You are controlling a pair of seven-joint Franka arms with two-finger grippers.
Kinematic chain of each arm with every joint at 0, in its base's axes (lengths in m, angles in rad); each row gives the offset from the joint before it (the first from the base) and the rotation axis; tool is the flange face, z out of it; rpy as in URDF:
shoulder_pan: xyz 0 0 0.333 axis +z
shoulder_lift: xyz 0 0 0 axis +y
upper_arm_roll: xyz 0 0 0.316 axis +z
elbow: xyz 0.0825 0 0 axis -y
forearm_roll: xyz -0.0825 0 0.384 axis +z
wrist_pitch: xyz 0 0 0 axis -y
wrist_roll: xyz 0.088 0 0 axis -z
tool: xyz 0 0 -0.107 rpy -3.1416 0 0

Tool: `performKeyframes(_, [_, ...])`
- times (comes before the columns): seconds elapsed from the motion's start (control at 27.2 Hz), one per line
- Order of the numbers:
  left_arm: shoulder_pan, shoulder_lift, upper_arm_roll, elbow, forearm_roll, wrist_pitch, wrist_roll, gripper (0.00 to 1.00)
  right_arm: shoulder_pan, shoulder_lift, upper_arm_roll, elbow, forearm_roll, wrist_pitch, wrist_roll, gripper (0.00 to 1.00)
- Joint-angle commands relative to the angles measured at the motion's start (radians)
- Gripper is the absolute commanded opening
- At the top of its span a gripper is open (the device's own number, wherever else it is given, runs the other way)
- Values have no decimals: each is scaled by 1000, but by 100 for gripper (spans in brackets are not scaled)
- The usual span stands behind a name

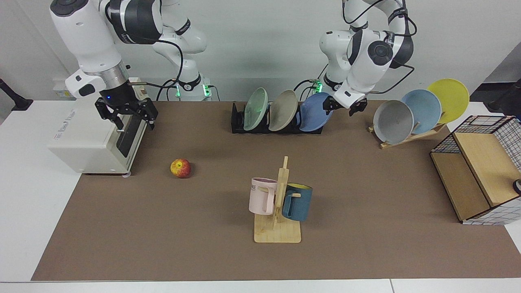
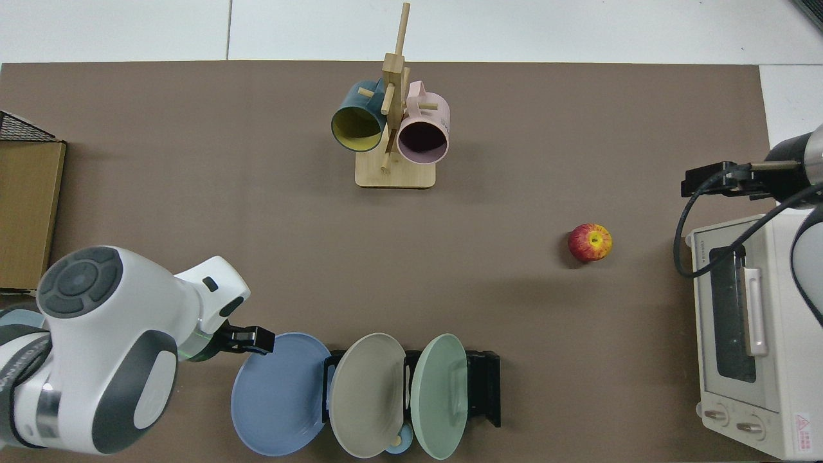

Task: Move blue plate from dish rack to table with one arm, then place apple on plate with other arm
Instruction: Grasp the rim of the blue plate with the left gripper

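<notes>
Nothing delivered yet: blue plate (image 1: pixel 315 112) sits in the rack (image 1: pixel 238 122), outermost slot, leaning on the end away from the toaster oven (image 1: pixel 87 136), next to a beige and a green plate. Left gripper (image 1: pixel 341 106) is right at the plate's upper rim on the side away from the rack; from above it sits at the rim edge (image 2: pixel 254 339). Its fingers are apart; can't tell if there's contact; looks like a pre-grasp approach to me. Right gripper (image 1: pixel 127 112) waits above the oven's front corner, fingers spread, holding nothing. Apple (image 1: pixel 180 168) is on the mat (image 1: pixel 366 183), just off the oven's front, well apart from the rack. Left to do: grab plate, lift out of the slot, lay it on the mat, then the right arm picks the apple and sets it on the plate. Writing: pink mug (image 1: pixel 262 195) shows "ME"; oven has side lettering and a small label by the knobs, neither legible.
</notes>
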Motion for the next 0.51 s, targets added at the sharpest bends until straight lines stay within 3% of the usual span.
performKeyframes(0.0, [-14, -50, -36, -138, -35, 79, 19, 100, -4, -6, 2, -14, 11, 19, 8, 100])
performKeyframes(0.11, [-16, -54, -65, -144, -36, 62, 16, 98, -4, -6, 2, -14, 11, 19, 8, 100])
performKeyframes(0.15, [-14, -54, -74, -142, -38, 49, 11, 92, -4, -6, 2, -14, 11, 19, 8, 100])
performKeyframes(0.22, [-16, -60, -93, -139, -38, 12, 1, 56, -4, -6, 2, -14, 11, 19, 8, 100])
performKeyframes(0.29, [-14, -64, -104, -135, -36, -39, 2, 11, -4, -6, 2, -14, 11, 18, 8, 100])
performKeyframes(0.33, [-14, -64, -104, -129, -36, -57, 4, 0, -4, -8, 4, -14, 11, 7, 6, 100])
performKeyframes(0.48, [-4, -66, -101, -96, -30, -100, 21, 0, -4, -18, 12, -12, 11, -21, 1, 100])
